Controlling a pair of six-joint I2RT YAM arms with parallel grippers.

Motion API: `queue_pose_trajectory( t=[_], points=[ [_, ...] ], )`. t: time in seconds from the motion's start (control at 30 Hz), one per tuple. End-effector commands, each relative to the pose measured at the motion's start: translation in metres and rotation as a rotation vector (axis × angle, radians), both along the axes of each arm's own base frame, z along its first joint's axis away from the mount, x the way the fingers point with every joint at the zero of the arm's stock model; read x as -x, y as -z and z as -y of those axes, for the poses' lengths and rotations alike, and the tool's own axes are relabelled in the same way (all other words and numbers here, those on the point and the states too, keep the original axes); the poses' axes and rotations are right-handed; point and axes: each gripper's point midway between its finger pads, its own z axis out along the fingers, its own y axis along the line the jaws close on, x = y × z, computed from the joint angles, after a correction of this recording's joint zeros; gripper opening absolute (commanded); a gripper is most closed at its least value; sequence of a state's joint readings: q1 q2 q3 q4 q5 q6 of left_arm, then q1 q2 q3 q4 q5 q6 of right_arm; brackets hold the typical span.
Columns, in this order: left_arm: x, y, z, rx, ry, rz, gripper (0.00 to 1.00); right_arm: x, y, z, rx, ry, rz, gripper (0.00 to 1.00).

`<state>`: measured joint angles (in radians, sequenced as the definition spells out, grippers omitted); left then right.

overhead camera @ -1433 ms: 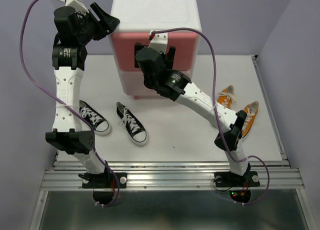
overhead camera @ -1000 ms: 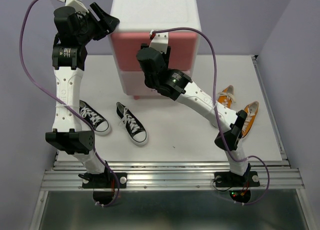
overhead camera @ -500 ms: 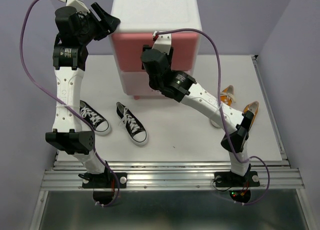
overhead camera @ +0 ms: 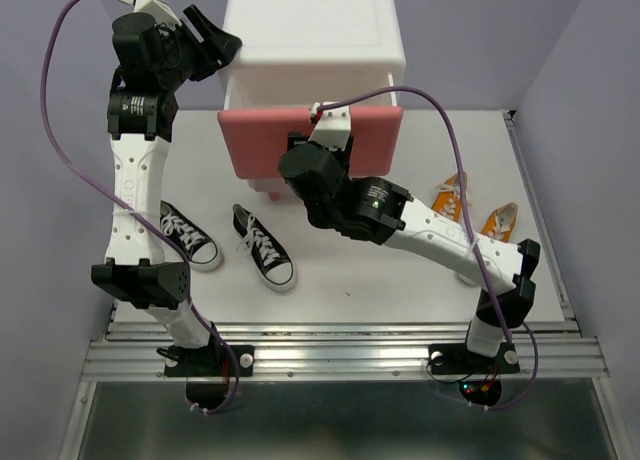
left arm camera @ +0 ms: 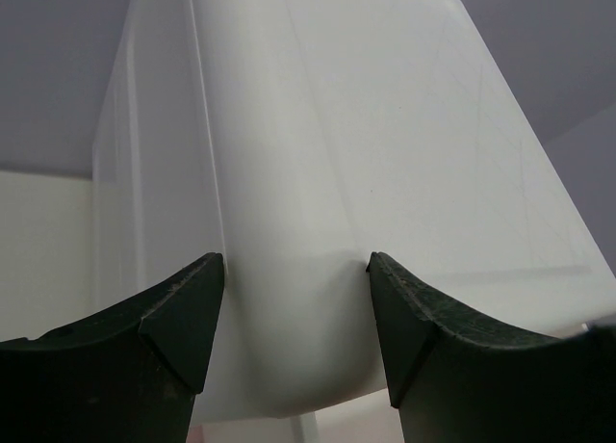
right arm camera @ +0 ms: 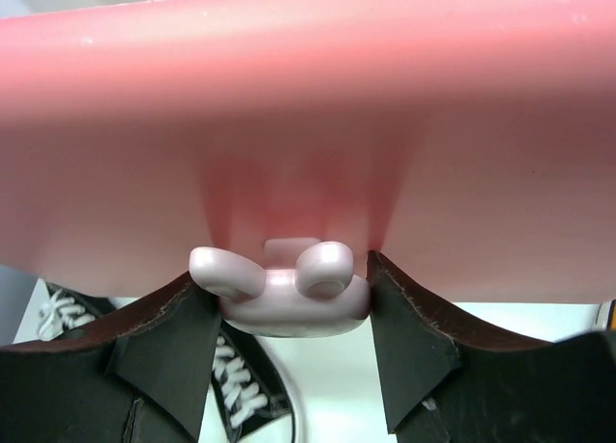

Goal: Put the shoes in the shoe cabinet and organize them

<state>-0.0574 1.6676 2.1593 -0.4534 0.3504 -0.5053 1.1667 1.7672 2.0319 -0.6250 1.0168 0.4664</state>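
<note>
The white shoe cabinet [overhead camera: 310, 30] stands at the back of the table. Its darker pink upper drawer [overhead camera: 250, 145] is pulled out toward me. My right gripper [overhead camera: 322, 130] is shut on the drawer's white bunny knob [right arm camera: 284, 289], one finger on each side of it. My left gripper [overhead camera: 225, 42] is shut on the cabinet's front left corner [left arm camera: 318, 154], its fingers [left arm camera: 183, 308] pressed against both faces. Two black shoes [overhead camera: 188, 236] [overhead camera: 264, 246] lie left of centre. Two orange shoes [overhead camera: 452, 193] [overhead camera: 498, 223] lie at the right, partly behind my right arm.
The right arm stretches high above the table from its base [overhead camera: 470, 358] to the drawer. A black shoe [right arm camera: 241, 395] shows under the knob in the right wrist view. Purple walls close the table in at the left, back and right.
The right gripper has drawn back toward me with the knob, and the upper drawer has slid out of the cabinet. The left arm has stayed in place.
</note>
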Motion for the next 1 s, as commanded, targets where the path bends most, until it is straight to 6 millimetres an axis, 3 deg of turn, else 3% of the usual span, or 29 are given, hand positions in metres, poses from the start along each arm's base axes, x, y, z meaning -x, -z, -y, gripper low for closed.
queue_pose_trajectory(
  t=[0.0,0.43,0.77,0.97],
  points=[
    [-0.01,0.062,0.009,-0.051,0.028,-0.173,0.7,0.046,-0.022,-0.017,-0.169,-0.076,-0.037,0.01],
    [-0.012,0.07,0.006,-0.089,-0.007,-0.189,0.68,0.142,0.008,-0.028,-0.153,-0.289,-0.228,0.01],
    [-0.008,0.076,0.008,-0.091,-0.01,-0.203,0.68,0.175,0.016,-0.028,-0.18,-0.38,-0.319,0.01],
    [-0.007,0.074,0.006,-0.097,-0.031,-0.195,0.68,0.172,0.017,-0.022,-0.175,-0.36,-0.303,0.01]
  ],
)
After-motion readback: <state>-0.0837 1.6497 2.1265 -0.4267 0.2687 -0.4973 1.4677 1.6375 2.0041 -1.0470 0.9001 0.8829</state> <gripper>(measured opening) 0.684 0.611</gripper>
